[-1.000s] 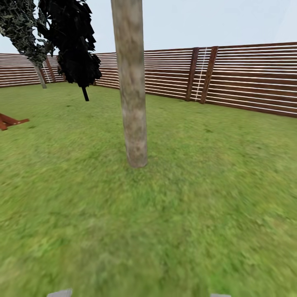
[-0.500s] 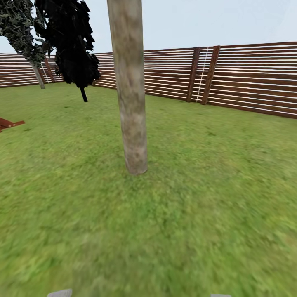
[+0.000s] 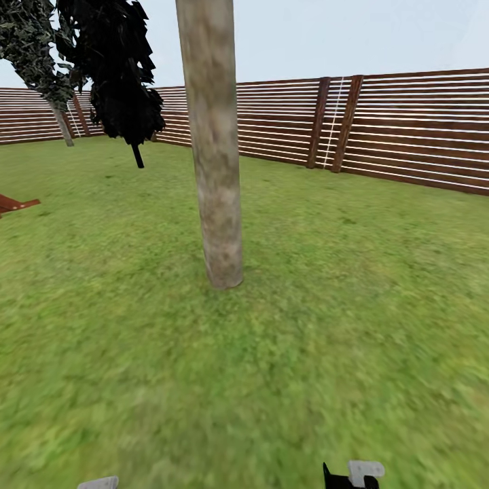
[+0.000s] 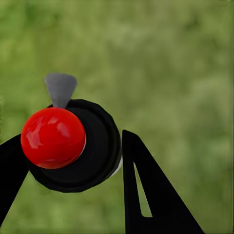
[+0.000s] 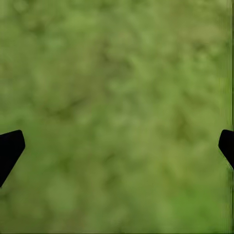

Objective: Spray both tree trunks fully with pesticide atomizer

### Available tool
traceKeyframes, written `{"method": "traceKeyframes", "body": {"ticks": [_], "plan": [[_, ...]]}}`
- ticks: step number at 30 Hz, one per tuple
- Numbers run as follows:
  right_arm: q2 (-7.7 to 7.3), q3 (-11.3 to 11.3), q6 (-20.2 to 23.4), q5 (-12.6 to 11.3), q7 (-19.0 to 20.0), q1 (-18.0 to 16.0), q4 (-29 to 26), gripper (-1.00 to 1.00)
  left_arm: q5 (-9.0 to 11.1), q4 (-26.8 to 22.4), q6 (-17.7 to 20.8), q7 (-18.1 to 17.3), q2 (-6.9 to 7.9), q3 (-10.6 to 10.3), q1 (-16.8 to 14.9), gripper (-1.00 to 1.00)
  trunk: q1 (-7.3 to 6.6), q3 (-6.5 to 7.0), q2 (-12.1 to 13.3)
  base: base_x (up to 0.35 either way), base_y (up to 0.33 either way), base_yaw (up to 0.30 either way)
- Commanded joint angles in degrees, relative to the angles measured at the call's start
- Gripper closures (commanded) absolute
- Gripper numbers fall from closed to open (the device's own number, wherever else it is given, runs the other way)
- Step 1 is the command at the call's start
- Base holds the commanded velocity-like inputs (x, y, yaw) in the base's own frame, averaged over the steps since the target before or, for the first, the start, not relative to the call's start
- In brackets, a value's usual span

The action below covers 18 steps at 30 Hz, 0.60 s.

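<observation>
One atomizer (image 4: 68, 146), red knob on black cap, sits clamped between the left gripper (image 4: 73, 161) fingers, so pickup looks done; step in hand is likely spraying the tree trunk (image 3: 216, 149) dead ahead, bare of white specks. Next: raise the nozzle toward it. Open grass (image 3: 353, 326) all round, fence (image 3: 407, 129) far back. Right gripper (image 5: 117, 146) fingers spread wide, empty.

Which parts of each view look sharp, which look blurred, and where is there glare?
Head view: the tree trunk and fence are fairly crisp, the near grass smeared. Left wrist view: a white highlight on the red ball, grass behind it a soft blur. Right wrist view: black fingertips sharp-edged against defocused grass.
</observation>
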Motion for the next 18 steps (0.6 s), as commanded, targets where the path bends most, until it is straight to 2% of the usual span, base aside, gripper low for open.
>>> {"method": "traceKeyframes", "body": {"ticks": [1,6,18], "plan": [[-0.19,0.6,-0.2,-0.4,-0.2,0.0,0.1,-1.0,0.4,0.1,-0.2,0.0,-0.02,0.1,0.0,1.0,-0.01,-0.04,0.0,0.03,0.0,0.0],[-1.42,0.6,-0.1,-0.3,-0.1,0.0,0.2,-1.0,0.5,0.1,-0.1,0.0,-0.03,0.1,0.0,1.0,-0.01,-0.04,0.0,0.286,0.0,0.0],[-1.47,0.5,-0.2,-0.5,-0.1,0.0,0.1,-1.0,0.5,0.1,-0.1,0.0,-0.05,0.1,0.0,1.0,-0.01,-0.04,0.0,0.338,-0.008,0.0]]}}
